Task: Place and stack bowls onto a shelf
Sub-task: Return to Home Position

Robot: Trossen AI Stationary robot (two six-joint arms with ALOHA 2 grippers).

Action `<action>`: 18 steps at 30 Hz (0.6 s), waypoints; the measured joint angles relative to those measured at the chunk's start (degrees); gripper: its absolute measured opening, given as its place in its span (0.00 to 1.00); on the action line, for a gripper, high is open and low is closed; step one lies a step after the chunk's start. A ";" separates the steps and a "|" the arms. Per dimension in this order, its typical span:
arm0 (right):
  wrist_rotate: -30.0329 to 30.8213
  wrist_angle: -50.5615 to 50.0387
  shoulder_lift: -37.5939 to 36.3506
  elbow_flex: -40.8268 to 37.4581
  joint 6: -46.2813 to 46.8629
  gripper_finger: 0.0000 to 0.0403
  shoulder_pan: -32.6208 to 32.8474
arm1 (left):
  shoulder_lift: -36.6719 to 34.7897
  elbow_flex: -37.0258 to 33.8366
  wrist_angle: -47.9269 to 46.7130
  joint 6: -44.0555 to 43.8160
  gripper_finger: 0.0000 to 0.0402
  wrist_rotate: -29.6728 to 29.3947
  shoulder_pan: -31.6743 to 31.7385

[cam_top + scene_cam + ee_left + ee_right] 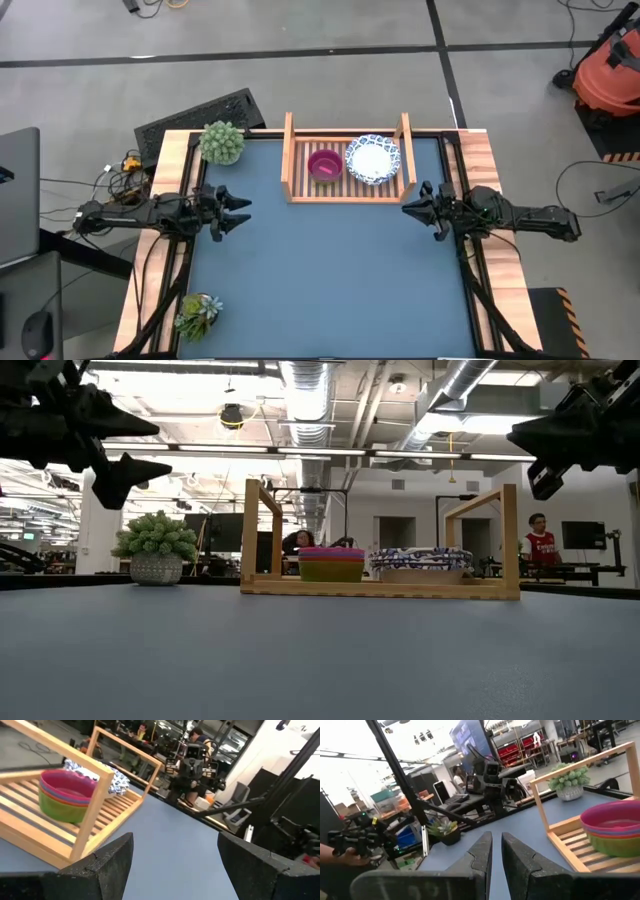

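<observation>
Left gripper [243,212]: I see it raised at the table's left edge, fingers spread wide, holding nothing.
Right gripper [406,208]: raised at the right edge, tips pointing inward, fingers nearly together with only a sliver between them, empty.
Shelf [345,190]: sits at the far middle of the blue table [330,280]. Its long axis runs left to right, with a raised rail at each end.
Coloured bowls [324,165]: one nested stack on the slats, left of centre, mouths up, magenta on top and green at the bottom.
White patterned bowls [372,159]: a second stack just beside the first, towards the right rail, mouths up.
Round plant [221,142]: near the shelf's left rail but apart from it.
Black slab: behind that plant, off the table, below and beyond the far left corner.
Succulent [197,315]: at the near left edge, well apart from the shelf.
Room: I see a person [540,540] seated far behind the right rail.
</observation>
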 joint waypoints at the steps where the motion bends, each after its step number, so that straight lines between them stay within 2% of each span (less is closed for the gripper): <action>1: 0.05 -0.02 -0.01 0.00 0.02 0.17 -0.01 | 0.00 0.00 0.06 0.51 0.68 -0.62 -0.30; 6: 0.12 -2.55 -0.04 -0.02 -0.07 0.17 -0.05 | 0.13 0.00 0.38 1.90 0.68 -2.84 -1.07; 18: 0.36 -4.63 -0.04 -0.08 -0.13 0.17 -0.01 | 0.13 -0.04 0.39 0.73 0.68 -2.90 -1.07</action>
